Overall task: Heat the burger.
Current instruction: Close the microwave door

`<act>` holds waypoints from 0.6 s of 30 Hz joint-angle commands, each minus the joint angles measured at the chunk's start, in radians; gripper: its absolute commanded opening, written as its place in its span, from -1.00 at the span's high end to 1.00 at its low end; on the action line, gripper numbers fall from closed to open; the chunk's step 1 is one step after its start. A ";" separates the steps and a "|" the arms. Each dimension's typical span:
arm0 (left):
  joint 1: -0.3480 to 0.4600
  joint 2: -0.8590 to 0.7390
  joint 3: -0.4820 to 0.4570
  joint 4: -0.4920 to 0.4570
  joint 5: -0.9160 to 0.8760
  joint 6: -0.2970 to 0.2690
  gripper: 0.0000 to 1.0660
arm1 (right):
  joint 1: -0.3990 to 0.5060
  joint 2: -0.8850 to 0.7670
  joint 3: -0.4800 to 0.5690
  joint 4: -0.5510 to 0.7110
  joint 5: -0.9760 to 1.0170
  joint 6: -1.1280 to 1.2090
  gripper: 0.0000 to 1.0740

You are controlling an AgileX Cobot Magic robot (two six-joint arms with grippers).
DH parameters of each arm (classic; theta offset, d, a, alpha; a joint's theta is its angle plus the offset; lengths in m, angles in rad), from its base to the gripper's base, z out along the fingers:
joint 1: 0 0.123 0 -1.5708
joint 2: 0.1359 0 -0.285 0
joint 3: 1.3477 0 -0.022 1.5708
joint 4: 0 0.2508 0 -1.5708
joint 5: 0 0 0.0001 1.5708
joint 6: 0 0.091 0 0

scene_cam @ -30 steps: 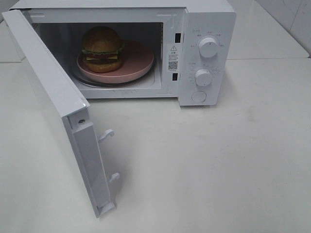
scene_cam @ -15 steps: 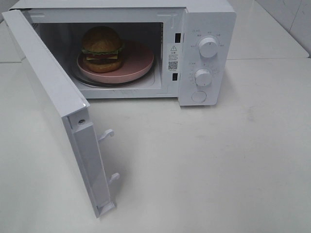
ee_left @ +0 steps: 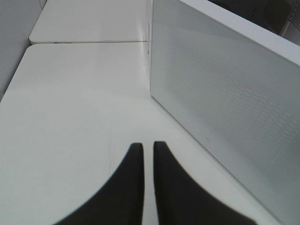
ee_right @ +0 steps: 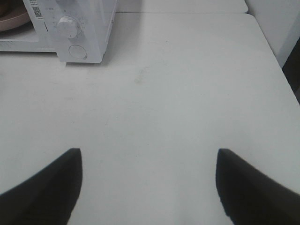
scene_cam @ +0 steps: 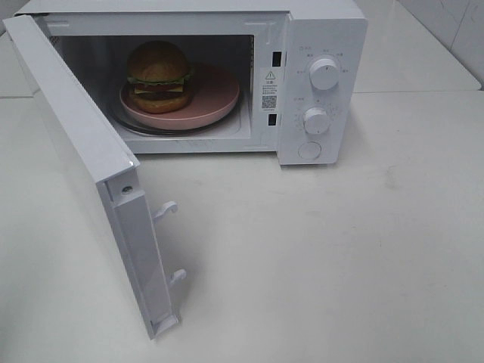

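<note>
Up on the exterior high view, a white microwave [scene_cam: 318,45] stands at the far side of the pale surface [scene_cam: 340,249], and its door [scene_cam: 76,144] is swung wide open toward the near left. Look inside: the burger [scene_cam: 158,76] sits upright in the cavity on a round pink plate [scene_cam: 215,98], toward the plate's left side, and the plate rests on the glass turntable [scene_cam: 132,126]. Glossy bun on top, then lettuce, cheese and a dark patty showing. Right of the cavity is the control panel, with an upper knob [scene_cam: 324,74], a lower knob [scene_cam: 315,120] under it and a round button [scene_cam: 309,150] at the bottom. Two white latch hooks [scene_cam: 166,209] jut from the door's free edge.

Over to the left wrist view: the left hand [ee_left: 147,146] is clenched, its two dark fingers [ee_left: 131,187] drawn together with only a sliver of a gap and nothing between them. It hangs over bare surface, near the outer face of the open door but apart from it.

Now the right wrist view: the right hand [ee_right: 149,153] is released, its fingers [ee_right: 253,187] spread wide with only bare surface showing between them. Farther off and to the left sits the microwave's control-panel corner, lower knob and round button in sight, plus a sliver of the pink plate.
</note>
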 commanded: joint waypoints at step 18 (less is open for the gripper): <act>0.001 0.230 0.258 -0.037 -0.740 0.002 1.00 | -0.009 -0.030 0.002 0.002 -0.010 -0.007 -0.42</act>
